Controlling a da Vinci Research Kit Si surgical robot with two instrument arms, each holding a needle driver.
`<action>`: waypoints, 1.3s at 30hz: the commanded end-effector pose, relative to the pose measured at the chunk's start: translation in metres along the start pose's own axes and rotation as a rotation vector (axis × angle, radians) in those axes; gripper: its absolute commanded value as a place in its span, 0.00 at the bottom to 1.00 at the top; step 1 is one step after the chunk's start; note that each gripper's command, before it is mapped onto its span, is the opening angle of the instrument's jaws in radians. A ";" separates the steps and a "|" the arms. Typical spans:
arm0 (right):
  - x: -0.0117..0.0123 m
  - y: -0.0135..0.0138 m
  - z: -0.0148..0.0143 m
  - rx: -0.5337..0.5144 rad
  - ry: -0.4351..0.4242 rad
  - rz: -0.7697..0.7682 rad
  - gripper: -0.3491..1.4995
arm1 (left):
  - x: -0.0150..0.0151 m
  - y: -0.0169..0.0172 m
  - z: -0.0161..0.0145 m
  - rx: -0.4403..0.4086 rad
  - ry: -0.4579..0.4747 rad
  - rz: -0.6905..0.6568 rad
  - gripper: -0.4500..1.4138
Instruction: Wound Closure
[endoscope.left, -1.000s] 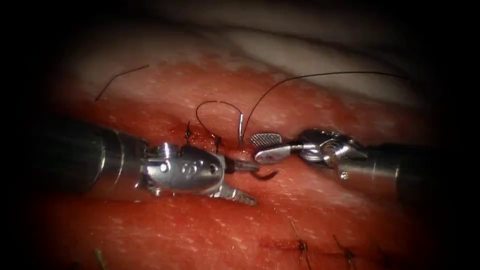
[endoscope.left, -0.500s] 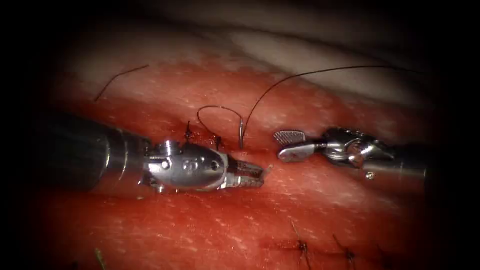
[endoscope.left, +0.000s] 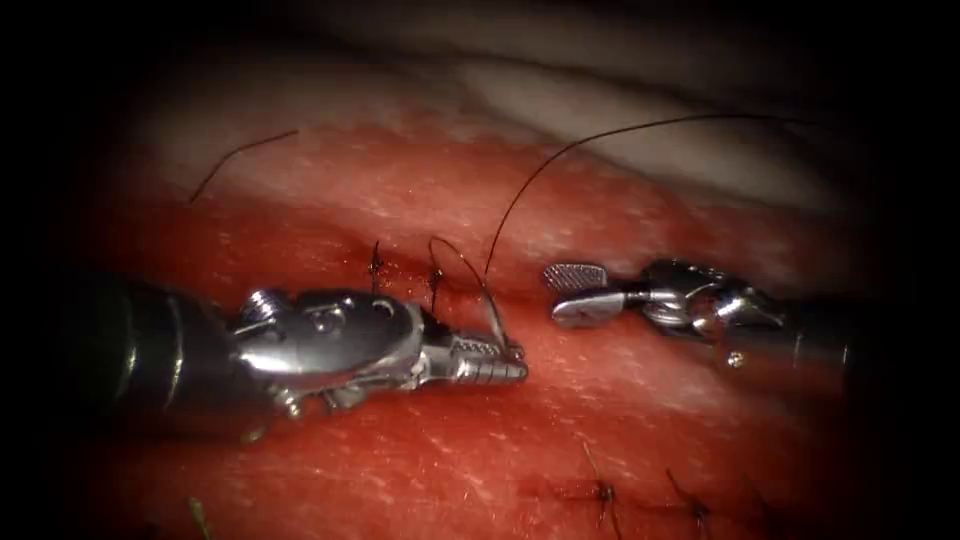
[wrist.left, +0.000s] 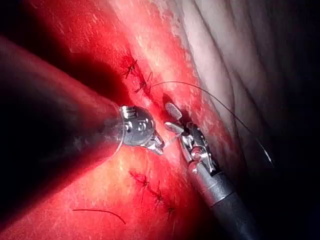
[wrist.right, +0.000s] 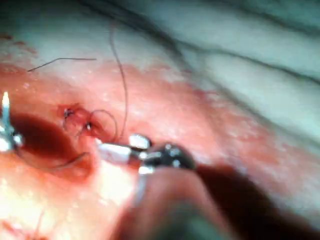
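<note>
Wet red tissue (endoscope.left: 640, 420) lies under your tools: your left tool (endoscope.left: 497, 362) now clenches the needle (endoscope.left: 478, 285) near its tip, lifted from the cut (endoscope.left: 400, 268), while your right tool (endoscope.left: 577, 292) has backed off, jaws parted, empty.

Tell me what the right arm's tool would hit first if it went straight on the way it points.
The right tool, jaws open and empty, points toward the picture's left. First in line is probably the needle, held near its tip in the left tool, clear of the tissue, with the thread close by; depth is uncertain.
</note>
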 end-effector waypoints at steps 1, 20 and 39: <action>0.0001 0.0001 0.0010 0.006 -0.001 -0.002 0.87 | -0.0005 -0.0001 0.0003 -0.016 -0.011 -0.054 0.05; -0.0004 -0.0041 0.0011 0.106 -0.057 -0.263 0.89 | 0.0048 0.0038 -0.0068 0.059 -0.139 0.531 0.05; 0.0003 -0.0070 0.0037 -0.189 -0.054 -0.372 0.75 | 0.0075 0.0047 -0.0095 0.218 -0.156 0.791 0.05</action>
